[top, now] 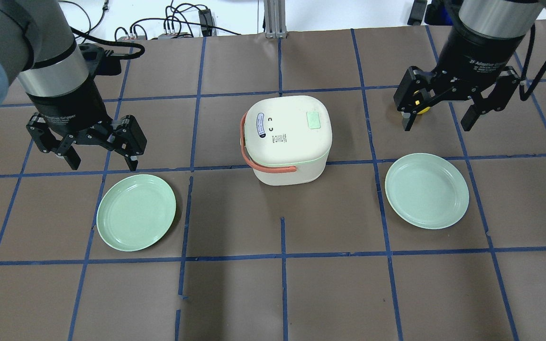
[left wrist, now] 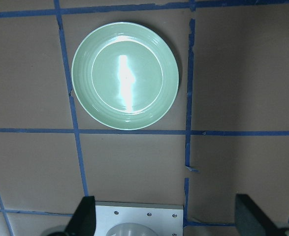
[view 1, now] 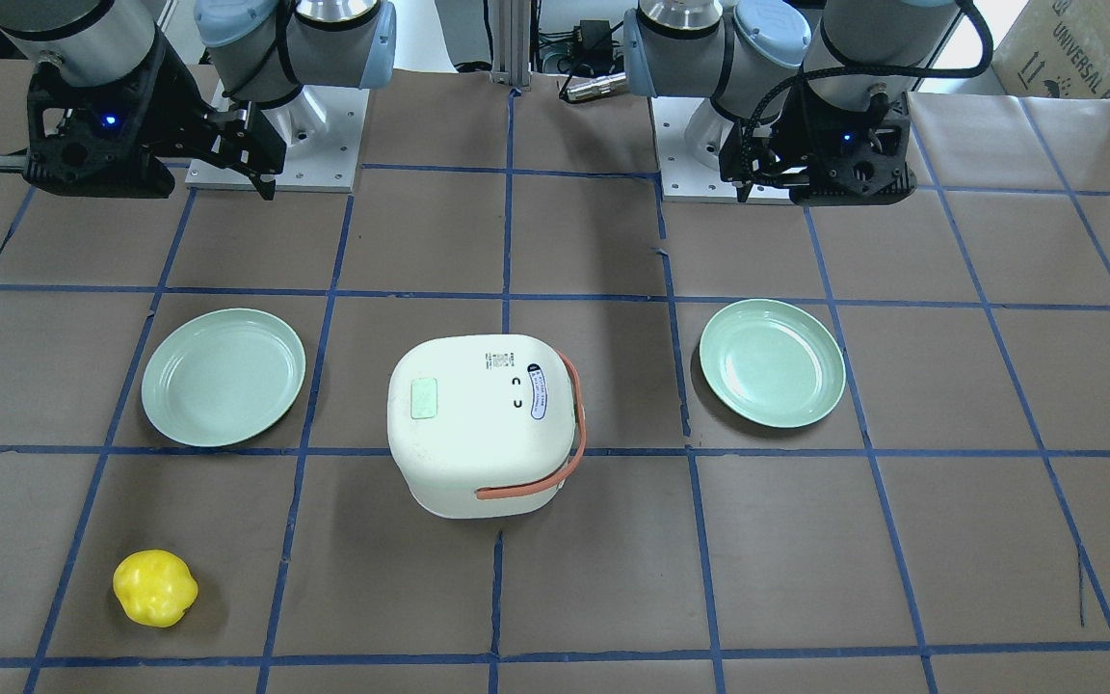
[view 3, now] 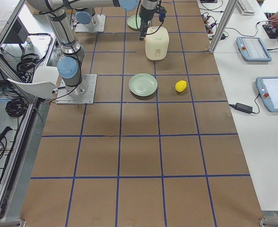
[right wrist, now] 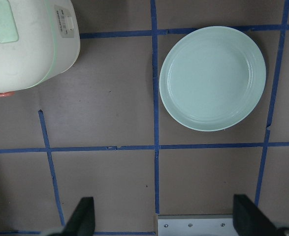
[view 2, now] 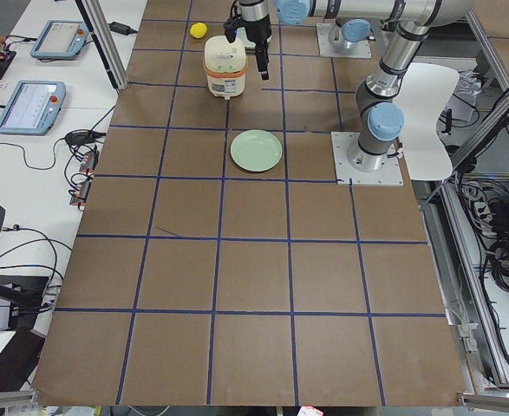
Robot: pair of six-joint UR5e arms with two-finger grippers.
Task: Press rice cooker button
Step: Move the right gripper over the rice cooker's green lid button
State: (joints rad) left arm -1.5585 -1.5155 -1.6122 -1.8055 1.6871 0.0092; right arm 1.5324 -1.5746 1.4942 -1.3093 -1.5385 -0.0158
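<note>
The white rice cooker (top: pixel 287 137) with an orange handle stands at the table's middle, lid shut. Its pale green button (top: pixel 313 119) is on the lid's top, and it also shows in the front view (view 1: pixel 424 397) and the right wrist view (right wrist: pixel 2 20). My left gripper (top: pixel 102 163) is open and empty, hanging above the table well to the left of the cooker. My right gripper (top: pixel 436 124) is open and empty, to the right of the cooker. Neither touches the cooker.
A green plate (top: pixel 136 212) lies under and in front of my left gripper, and another green plate (top: pixel 427 190) lies near my right gripper. A yellow pepper (view 1: pixel 155 587) sits on the far side, on my right. Blue tape lines grid the brown table.
</note>
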